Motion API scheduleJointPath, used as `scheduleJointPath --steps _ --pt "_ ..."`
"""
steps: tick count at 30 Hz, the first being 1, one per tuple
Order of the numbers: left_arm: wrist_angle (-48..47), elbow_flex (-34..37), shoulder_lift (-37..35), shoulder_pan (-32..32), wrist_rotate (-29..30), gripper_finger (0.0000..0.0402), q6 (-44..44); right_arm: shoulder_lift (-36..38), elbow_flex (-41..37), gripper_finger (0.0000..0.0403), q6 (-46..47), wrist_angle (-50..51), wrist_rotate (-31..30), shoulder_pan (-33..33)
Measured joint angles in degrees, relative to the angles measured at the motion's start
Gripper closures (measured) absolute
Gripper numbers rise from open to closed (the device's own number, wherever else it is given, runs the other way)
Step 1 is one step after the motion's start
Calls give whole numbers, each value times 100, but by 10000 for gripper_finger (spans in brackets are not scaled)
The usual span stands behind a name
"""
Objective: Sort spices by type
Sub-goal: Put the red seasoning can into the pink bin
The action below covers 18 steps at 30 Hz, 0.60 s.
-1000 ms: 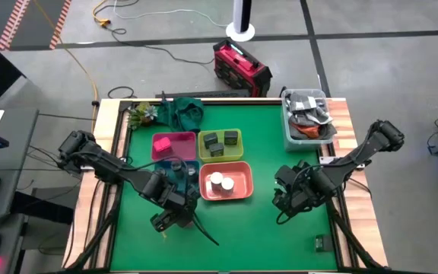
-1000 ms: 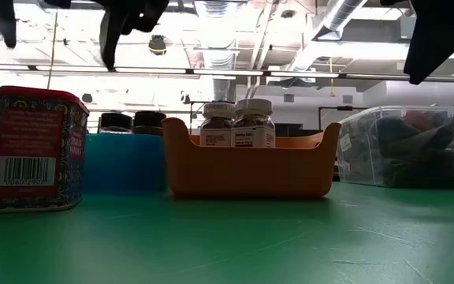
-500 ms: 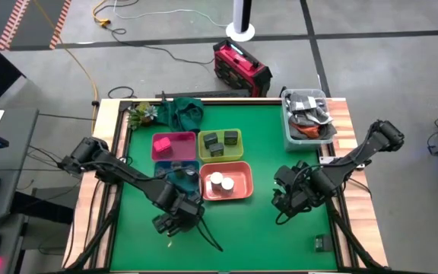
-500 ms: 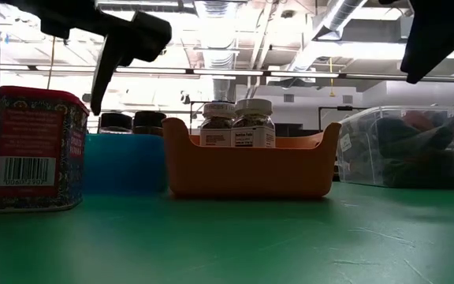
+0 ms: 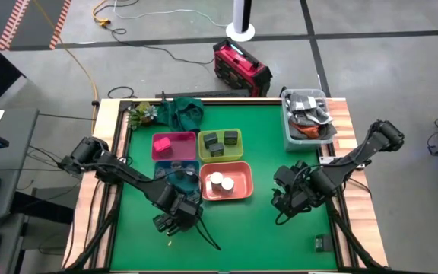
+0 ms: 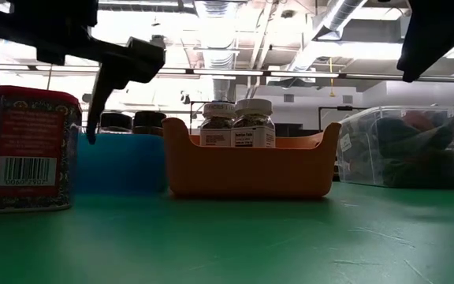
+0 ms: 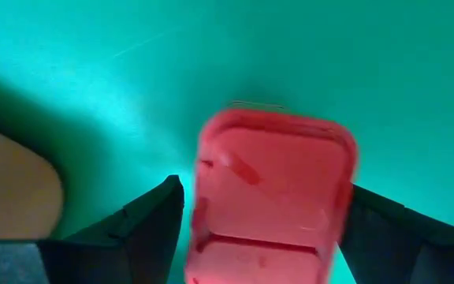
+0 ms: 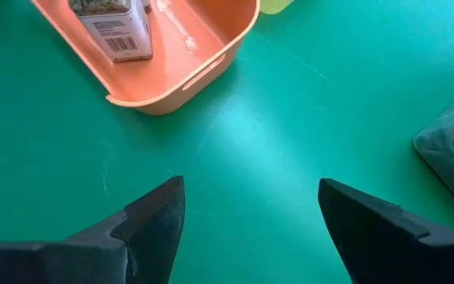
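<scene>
Straddling the red tin (image 7: 270, 197) at lower left of the high view, the left gripper (image 7: 258, 217) is spread apart; off-centre closing could tip it. The right gripper (image 8: 247, 201) is held open, idle.

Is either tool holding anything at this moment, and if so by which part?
Nothing is held. The left tool is open, its fingers either side of the red square spice tin standing on the green mat. The right tool is open over bare mat.

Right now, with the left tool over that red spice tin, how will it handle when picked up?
The red tin looks rigid with flat sides, so the left tool probably won't crush it. It stands taller than wide, so a nudge might tip it. Its printed sides may be slick.
</scene>
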State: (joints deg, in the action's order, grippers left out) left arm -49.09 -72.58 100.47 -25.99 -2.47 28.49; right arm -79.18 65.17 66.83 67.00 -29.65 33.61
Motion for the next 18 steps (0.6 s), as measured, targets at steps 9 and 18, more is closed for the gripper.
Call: scheduleJointPath --steps 9,18 --pt "93 25 -2 -4 72 134 -75 0 0 86 -70 -19 -41 0" --pt "21 20 -2 3 -21 194 -262 0 0 86 -87 -19 -41 0"
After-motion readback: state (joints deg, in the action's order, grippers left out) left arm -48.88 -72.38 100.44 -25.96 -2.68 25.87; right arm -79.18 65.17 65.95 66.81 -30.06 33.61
